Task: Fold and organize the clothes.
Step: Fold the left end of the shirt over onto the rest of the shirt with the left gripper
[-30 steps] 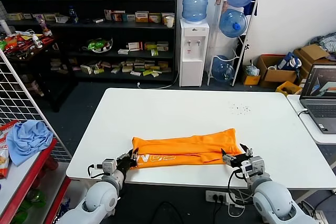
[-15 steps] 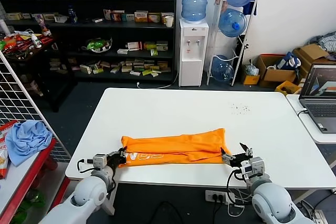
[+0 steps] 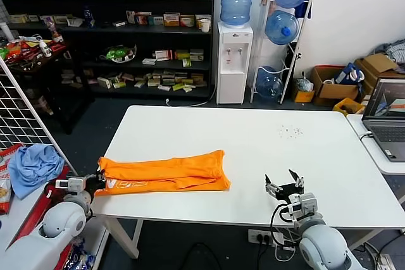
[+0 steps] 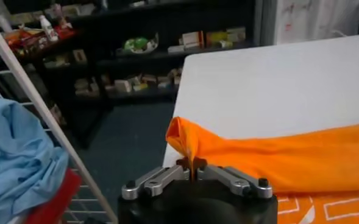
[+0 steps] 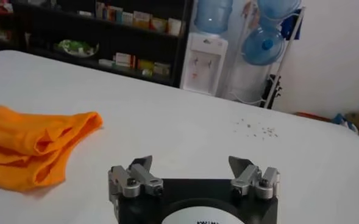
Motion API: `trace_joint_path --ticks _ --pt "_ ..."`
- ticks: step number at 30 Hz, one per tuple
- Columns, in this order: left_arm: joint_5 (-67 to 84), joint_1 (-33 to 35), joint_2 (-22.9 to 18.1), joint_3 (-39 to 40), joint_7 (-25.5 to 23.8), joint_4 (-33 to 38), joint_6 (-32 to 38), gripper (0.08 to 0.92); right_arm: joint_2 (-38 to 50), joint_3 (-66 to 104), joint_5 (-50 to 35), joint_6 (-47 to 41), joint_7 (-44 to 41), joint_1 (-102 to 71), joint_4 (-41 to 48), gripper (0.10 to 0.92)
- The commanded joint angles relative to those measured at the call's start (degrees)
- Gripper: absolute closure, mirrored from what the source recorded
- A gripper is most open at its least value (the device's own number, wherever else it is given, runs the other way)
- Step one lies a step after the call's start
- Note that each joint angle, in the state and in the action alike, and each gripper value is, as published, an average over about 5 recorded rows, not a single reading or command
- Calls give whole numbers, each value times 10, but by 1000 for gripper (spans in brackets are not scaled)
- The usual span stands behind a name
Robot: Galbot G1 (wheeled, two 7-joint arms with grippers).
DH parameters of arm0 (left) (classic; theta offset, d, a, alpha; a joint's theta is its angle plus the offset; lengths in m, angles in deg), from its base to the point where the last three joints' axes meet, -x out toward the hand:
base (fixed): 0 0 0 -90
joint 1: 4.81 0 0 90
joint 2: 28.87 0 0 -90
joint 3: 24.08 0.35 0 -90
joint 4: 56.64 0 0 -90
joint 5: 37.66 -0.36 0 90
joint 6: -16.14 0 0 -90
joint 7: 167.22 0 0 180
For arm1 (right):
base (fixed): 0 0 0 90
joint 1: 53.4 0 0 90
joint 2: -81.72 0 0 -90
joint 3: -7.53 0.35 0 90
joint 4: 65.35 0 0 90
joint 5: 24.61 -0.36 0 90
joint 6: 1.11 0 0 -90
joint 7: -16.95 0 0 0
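Orange T-shirt [image 3: 163, 172] lies folded into a long band on the white counter [image 3: 253, 150], near front-left corner, its left end at the counter's left edge. White lettering [image 3: 126, 183] shows on the near strip. Left end effector [image 4: 192, 172] at that left edge, fingers closed, pinching the shirt's bunched end (fabric rises to a peak right at the fingertips). Right end effector [image 3: 284, 187] over bare counter near front edge, well apart from the shirt's right end, fingers spread wide, holding nothing. Light blue cloth [image 3: 33, 165] heaped on red shelf beside wire rack, left of counter. Laptop [image 3: 387, 118] on side table, far right.
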Motion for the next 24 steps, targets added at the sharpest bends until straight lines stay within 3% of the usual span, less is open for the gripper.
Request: trace_joint_path --ticks 1,9,18,24 --pt "48 -2 -33 14 50 143 -13 881 -19 5 40 29 -1 -5 8 203" --pt "70 -51 -157 106 74 135 -15 881 -32 11 76 49 -2 -1 41 203" --pt "47 -130 -301 175 103 26 -15 881 -32 13 86 60 -5 19 75 203" --pt "29 -163 -376 195 114 -31 -14 881 -29 15 82 61 -7 25 81 203"
